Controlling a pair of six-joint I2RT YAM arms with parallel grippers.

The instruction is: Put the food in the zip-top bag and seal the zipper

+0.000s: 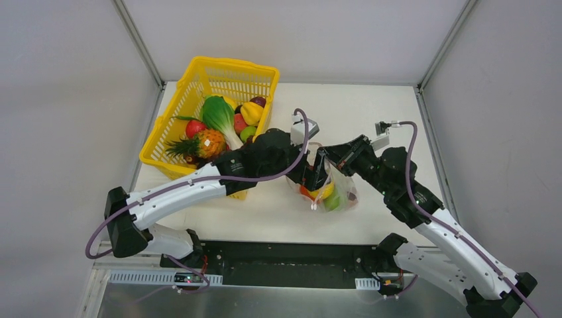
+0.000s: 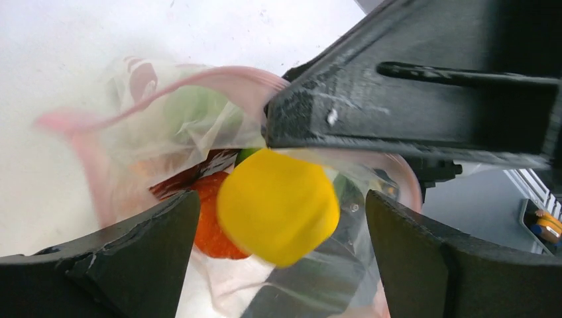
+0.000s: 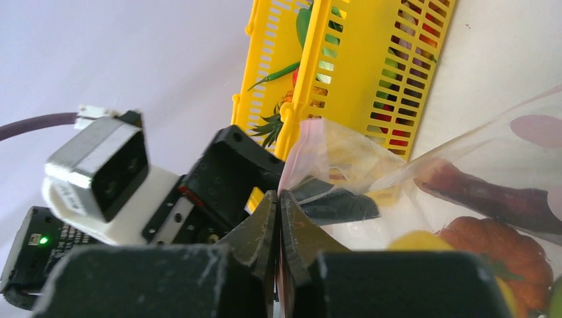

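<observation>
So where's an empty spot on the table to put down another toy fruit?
Bare table lies far back, between the yellow basket and the right edge, and along the near edge in front of the zip-top bag. The middle is crowded: the left tool and right tool meet at the bag.

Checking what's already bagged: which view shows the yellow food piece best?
Left wrist: the yellow food piece fills the centre, within the zip-top bag mouth. Top external shows a small patch through plastic; right wrist, just a sliver.
</observation>
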